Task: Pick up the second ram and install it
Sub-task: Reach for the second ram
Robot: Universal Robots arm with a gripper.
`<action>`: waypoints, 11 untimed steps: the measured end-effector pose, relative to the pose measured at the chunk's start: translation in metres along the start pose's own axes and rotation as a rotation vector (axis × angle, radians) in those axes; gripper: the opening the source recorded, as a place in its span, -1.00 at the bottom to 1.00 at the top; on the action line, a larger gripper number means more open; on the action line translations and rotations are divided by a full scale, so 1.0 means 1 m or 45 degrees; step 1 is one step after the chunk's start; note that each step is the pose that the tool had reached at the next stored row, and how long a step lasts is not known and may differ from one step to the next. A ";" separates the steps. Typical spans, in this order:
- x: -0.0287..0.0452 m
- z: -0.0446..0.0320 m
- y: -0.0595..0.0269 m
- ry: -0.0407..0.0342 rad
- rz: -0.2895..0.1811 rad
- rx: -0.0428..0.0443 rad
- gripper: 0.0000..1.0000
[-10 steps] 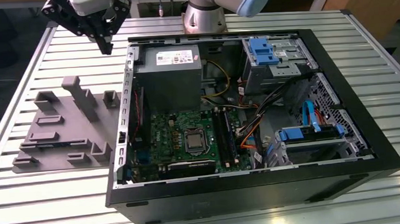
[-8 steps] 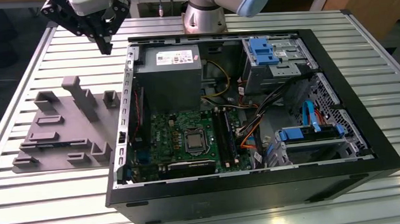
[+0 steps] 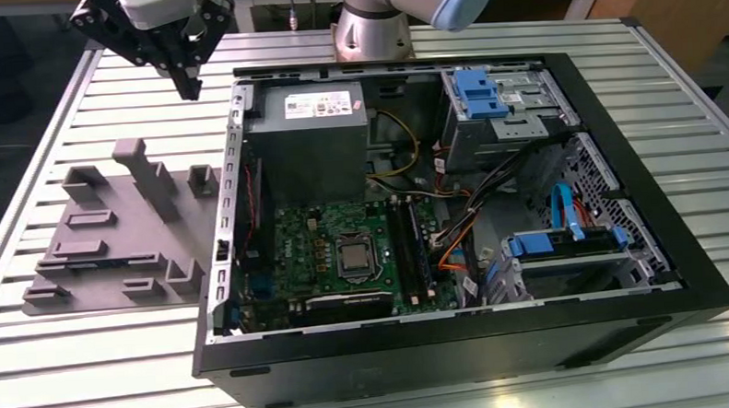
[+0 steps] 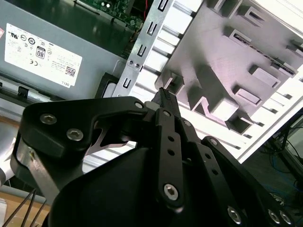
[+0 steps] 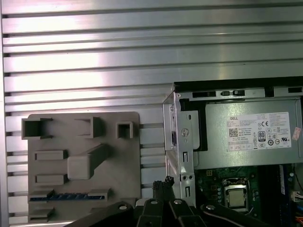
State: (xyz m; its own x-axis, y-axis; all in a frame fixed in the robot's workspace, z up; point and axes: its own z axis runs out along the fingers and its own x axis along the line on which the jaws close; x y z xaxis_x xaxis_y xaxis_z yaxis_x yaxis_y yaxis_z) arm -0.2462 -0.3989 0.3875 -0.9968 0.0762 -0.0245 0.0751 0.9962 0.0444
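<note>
Gripper [image 3: 190, 85] pinched closed, empty — hovering beside case [image 3: 469, 347]; second ram [image 5: 68, 196] lying in gray fixture [image 5: 118, 165].

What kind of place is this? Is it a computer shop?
More likely a robot lab or workshop: a robot arm is mounted beside an open computer case on a slatted metal table.

Printed white label [image 5: 259, 131] on grey power supply [image 5: 246, 160]
</note>
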 end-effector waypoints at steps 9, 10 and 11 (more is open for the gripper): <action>0.0039 0.0003 -0.0003 0.0001 0.000 0.000 -0.74; 0.0043 0.0003 -0.0003 0.0000 0.000 0.000 -0.74; 0.0047 0.0004 -0.0004 0.0000 0.000 0.000 -0.74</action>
State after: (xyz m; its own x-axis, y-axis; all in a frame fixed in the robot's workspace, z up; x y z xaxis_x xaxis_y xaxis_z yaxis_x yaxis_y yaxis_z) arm -0.2509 -0.3989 0.3870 -0.9968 0.0763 -0.0245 0.0751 0.9962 0.0444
